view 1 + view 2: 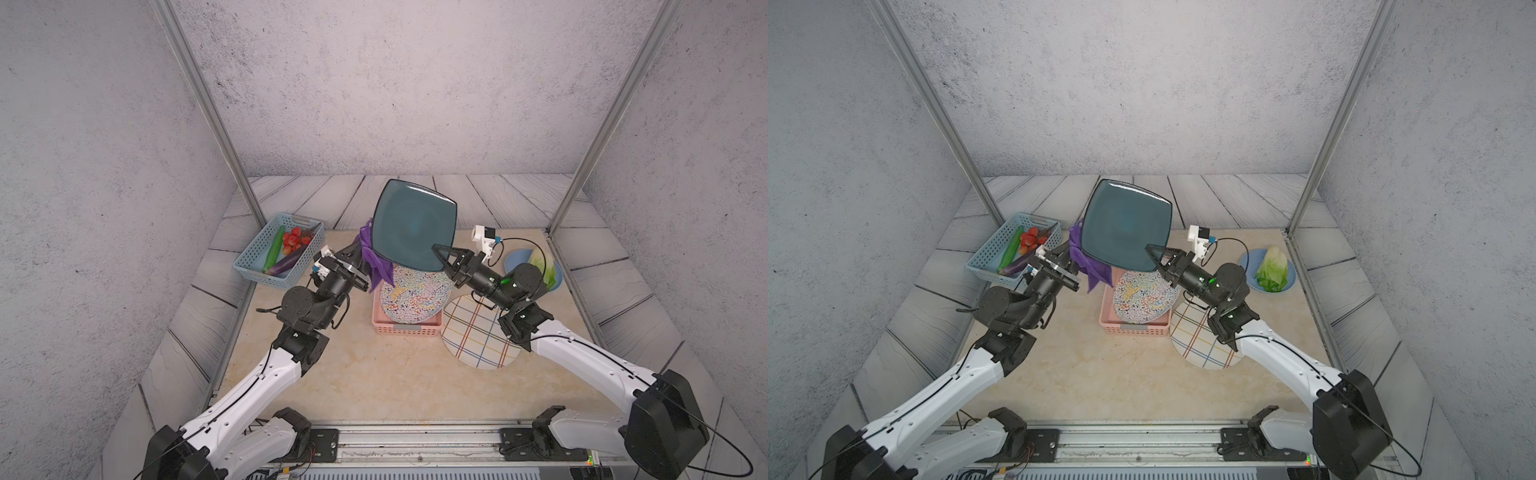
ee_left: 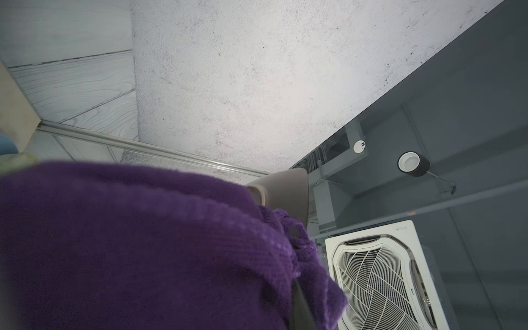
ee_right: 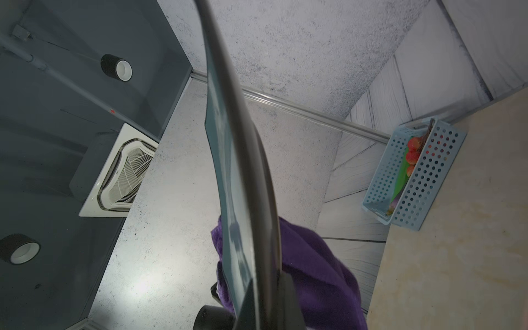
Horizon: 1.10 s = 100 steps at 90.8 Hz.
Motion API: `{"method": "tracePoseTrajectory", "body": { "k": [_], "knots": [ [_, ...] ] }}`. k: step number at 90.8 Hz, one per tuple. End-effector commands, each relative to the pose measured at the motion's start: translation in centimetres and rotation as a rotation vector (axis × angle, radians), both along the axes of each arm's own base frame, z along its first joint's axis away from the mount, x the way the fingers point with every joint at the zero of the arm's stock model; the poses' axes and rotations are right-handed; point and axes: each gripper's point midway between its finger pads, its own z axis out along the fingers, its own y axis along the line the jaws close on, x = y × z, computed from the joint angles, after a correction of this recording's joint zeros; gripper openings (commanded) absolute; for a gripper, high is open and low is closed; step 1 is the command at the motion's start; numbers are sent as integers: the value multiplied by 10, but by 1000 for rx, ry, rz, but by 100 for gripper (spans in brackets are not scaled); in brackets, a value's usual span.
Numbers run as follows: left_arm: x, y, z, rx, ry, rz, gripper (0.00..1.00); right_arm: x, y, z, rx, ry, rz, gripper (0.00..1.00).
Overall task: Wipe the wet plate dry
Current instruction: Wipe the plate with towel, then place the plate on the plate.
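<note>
A dark teal square plate point(image 1: 413, 224) point(image 1: 1125, 224) is held up tilted above the table, its face towards the top views. My right gripper point(image 1: 438, 253) point(image 1: 1152, 252) is shut on its lower right corner. In the right wrist view the plate point(image 3: 237, 171) shows edge-on between the jaws of the right gripper point(image 3: 268, 300). My left gripper point(image 1: 359, 253) point(image 1: 1069, 253) is shut on a purple cloth point(image 1: 376, 262) point(image 1: 1094, 270), which lies against the plate's left edge and back. The cloth point(image 2: 143, 243) point(image 3: 314, 257) hides the left fingertips.
A blue basket point(image 1: 249, 266) with a cucumber, an eggplant and tomatoes stands at the left. Under the held plate a pink basket point(image 1: 407, 330) holds a multicoloured plate point(image 1: 415, 295). A plaid plate point(image 1: 478, 332) lies beside it. A blue dish point(image 1: 515, 262) with lettuce sits at the right.
</note>
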Motion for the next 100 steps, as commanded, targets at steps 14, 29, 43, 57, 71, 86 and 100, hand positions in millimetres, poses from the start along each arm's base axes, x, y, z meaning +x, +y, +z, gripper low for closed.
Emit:
{"method": "tracePoseTrajectory", "body": {
  "k": [14, 29, 43, 57, 71, 86, 100],
  "knots": [
    [-15, -55, 22, -31, -111, -191, 0, -30, 12, 63, 105, -210, 37, 0],
    [-38, -56, 8, 20, -139, -202, 0, 5, -3, 75, 131, -189, -43, 0],
    [-48, -21, -21, 193, -125, -65, 0, 28, -37, 67, 89, -160, -134, 0],
    [-52, 32, -54, 702, -136, 140, 0, 50, -102, 7, -184, -44, -367, 0],
    [-60, 73, -68, 1270, -171, 274, 0, 46, -191, -60, -533, 148, -675, 0],
    [-59, 75, -75, 1399, -202, 263, 0, 18, -260, -130, -685, 415, -838, 0],
    [-53, 70, -85, 1393, -196, 241, 0, -4, -270, -181, -708, 520, -820, 0]
  ]
}}
